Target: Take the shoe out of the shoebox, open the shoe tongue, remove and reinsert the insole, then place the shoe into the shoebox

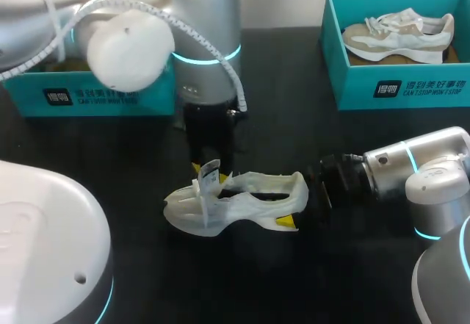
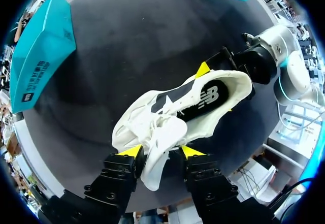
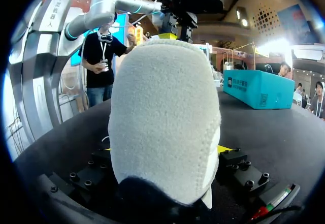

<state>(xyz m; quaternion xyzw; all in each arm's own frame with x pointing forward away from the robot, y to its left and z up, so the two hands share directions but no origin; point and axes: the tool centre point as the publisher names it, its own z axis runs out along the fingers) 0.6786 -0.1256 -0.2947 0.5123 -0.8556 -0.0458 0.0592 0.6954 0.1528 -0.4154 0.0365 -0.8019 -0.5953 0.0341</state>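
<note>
A white shoe [image 1: 246, 195] stands upright on the black table, toe to the left. Its tongue [image 2: 160, 148] sticks up between the fingers of my left gripper [image 2: 160, 153], which comes down from above; the yellow tips sit close on either side, and the gripper is open. My right gripper [image 1: 295, 205] comes in from the right and is shut on the shoe's heel [image 3: 162, 117], one yellow fingertip [image 1: 286, 222] against its near side. A dark insole [image 2: 203, 99] shows inside the shoe.
A teal shoebox [image 1: 400, 89] at the back right holds a beige and white shoe [image 1: 400, 36]. Another teal shoebox [image 1: 95, 95] stands at the back left, partly hidden by my left arm. Bare table lies in front of the shoe.
</note>
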